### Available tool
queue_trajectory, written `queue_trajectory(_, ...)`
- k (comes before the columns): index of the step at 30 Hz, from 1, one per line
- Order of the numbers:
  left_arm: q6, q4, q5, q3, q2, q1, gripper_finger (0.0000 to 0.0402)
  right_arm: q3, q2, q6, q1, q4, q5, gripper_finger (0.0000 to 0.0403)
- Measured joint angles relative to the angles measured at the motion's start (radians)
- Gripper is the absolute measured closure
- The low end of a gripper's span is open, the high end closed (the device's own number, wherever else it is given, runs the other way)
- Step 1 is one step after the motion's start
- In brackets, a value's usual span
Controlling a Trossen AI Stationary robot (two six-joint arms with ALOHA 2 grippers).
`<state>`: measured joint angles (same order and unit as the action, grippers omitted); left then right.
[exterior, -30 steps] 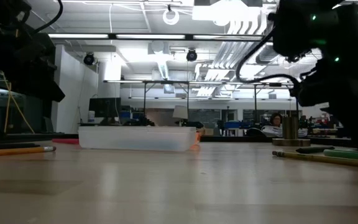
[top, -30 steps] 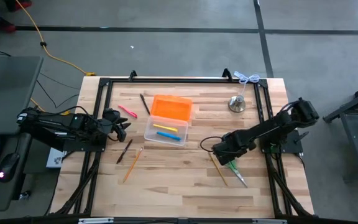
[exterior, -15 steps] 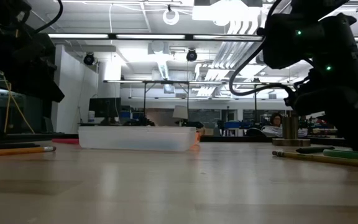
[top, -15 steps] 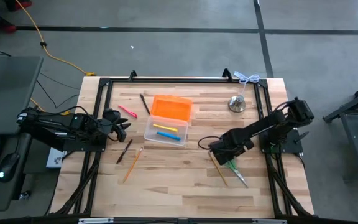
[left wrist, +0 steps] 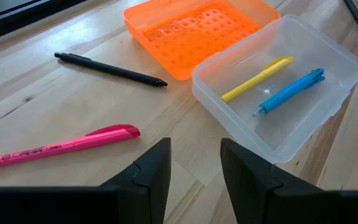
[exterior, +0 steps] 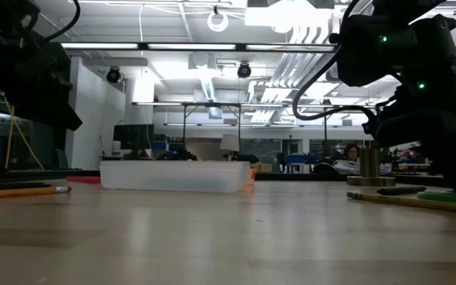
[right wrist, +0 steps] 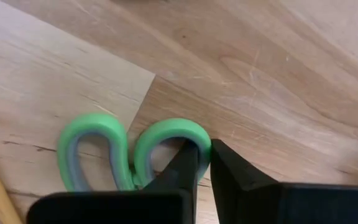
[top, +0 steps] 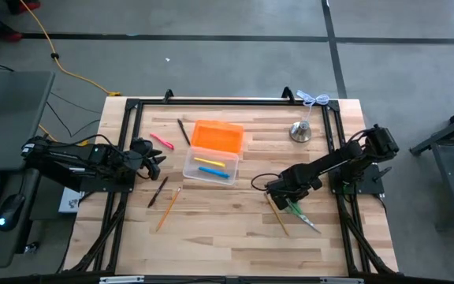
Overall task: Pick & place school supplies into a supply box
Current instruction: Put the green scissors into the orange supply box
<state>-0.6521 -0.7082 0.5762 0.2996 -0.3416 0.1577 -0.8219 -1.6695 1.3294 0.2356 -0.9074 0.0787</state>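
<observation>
My right pincer [right wrist: 202, 163] pinches one green loop of the scissors [top: 300, 216], lower right on the desk [top: 227, 237], blades apparently pointing lower right. The box [top: 210, 169] at centre holds two pens lying left-right, yellow and blue. My left pincer [left wrist: 194, 171] waits spread at left.

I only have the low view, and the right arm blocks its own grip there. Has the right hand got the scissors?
Observer: Yes. The right hand is shut on the rim of one green handle loop of the scissors, which lie on the table.
Operator: What is in the supply box?
Observer: The supply box holds a yellow pen and a blue pen.
Operator: And the left hand?
Observer: The left hand is open, near the pink pen.
</observation>
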Motion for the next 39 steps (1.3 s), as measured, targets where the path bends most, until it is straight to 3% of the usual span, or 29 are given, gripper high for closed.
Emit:
queue_trajectory(11, 0.000, 0.000, -0.001, 0.000, 0.000, 0.000, 0.0231, 0.002, 0.030, -0.026, 0.000, -0.026, 0.008, 0.0399)
queue_trajectory(26, 0.000, 0.001, 0.000, -0.001, 0.000, 0.000, 0.0231, 0.005, 0.233, 0.010, 0.000, -0.077, -0.011, 0.0402)
queue_trajectory(39, 0.000, 0.001, 0.000, -0.001, 0.000, 0.000, 0.0231, 0.003, 0.432, 0.046, 0.000, -0.007, -0.158, 0.0403)
